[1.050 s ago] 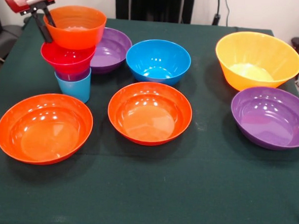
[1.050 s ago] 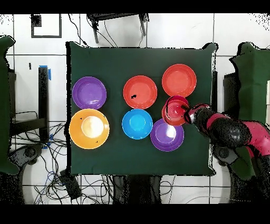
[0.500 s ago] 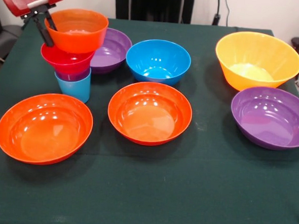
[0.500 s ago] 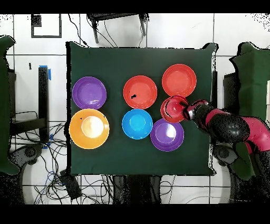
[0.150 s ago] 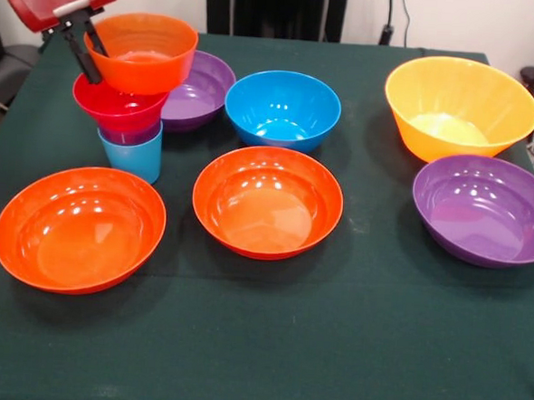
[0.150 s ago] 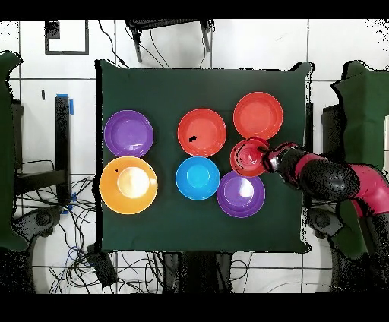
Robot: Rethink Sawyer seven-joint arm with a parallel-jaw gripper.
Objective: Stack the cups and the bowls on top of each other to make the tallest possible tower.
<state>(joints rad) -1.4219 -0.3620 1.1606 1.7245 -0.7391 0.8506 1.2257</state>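
Now the tower (image 5: 128,101) stands upright at the desk's (image 5: 330,349) edge, its long axis vertical and widening upward: a light blue cup (image 5: 132,155) on the cloth, a purple cup (image 5: 130,136) nested in it with only its rim showing, a red-pink bowl (image 5: 119,105) above that, and a small orange bowl (image 5: 140,52) topmost, mouth up and tipped slightly toward the hand. The hand (image 5: 84,48) reaches in from above at a slant, its dark fingers (image 5: 77,51) pinched on the small orange bowl's rim, one outside the wall and one seeming to dip inside the rim. That bowl sits just beside and below the red wrist housing, so the whole column lies directly under the fingertips. In the overhead view the hand (image 6: 267,159) meets the stack (image 6: 249,157) at its side, the arm (image 6: 334,178) trailing away over the desk edge. Away from the hand in the front view, a wide purple bowl (image 5: 197,89) touches the tower, with the medium blue bowl (image 5: 282,108) just beyond it. Two wide orange-red bowls (image 5: 79,227) (image 5: 267,200) lie nearer the camera, below the hand. Well apart across the desk sit the large yellow-orange bowl (image 5: 460,108) and the second purple bowl (image 5: 484,209).
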